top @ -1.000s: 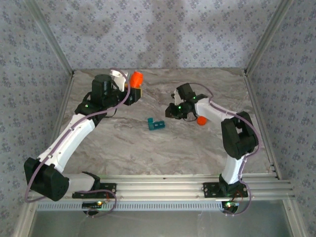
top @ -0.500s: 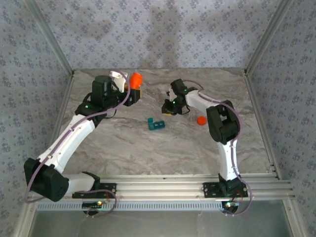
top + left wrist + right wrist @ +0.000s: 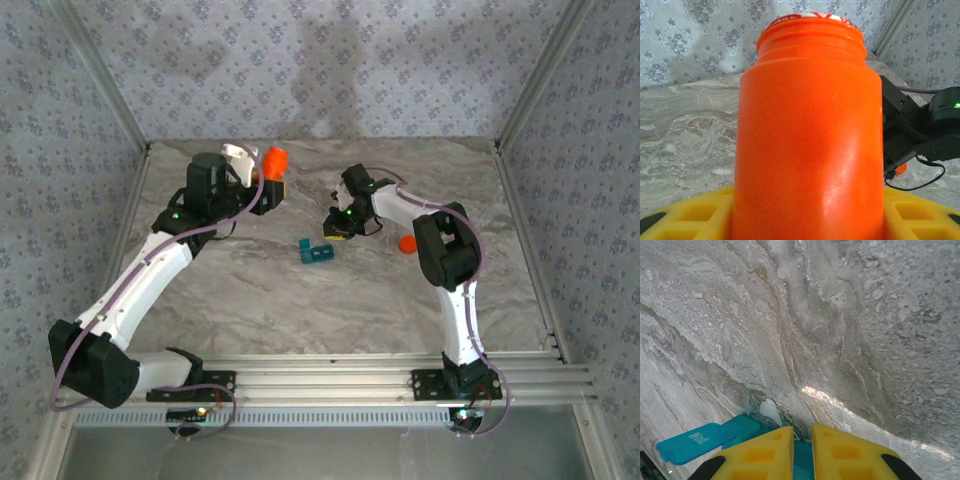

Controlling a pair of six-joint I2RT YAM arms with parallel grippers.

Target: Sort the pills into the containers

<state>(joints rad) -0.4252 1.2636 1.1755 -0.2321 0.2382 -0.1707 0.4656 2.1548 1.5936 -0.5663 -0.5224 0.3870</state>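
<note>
On the veined, marble-look table (image 3: 300, 310), the left gripper (image 3: 272, 186) clamps a smooth orange cylindrical bottle (image 3: 807, 140), while the right gripper (image 3: 802, 450), its yellow pocketed fingers (image 3: 760, 455) slightly apart, hangs just beside the teal plastic containers (image 3: 316, 251) at mid-table.

- Ground?
- Grey marbled tabletop (image 3: 300, 310), aluminium rails (image 3: 330, 370) along the near edge — floral wallpaper (image 3: 400, 70) on the walls around it.
- Items?
- Orange pill bottle (image 3: 807, 140), upright, held in the left gripper, threaded neck showing. Small orange round piece (image 3: 406, 243) on the tabletop right of centre — well apart from the bottle.
</note>
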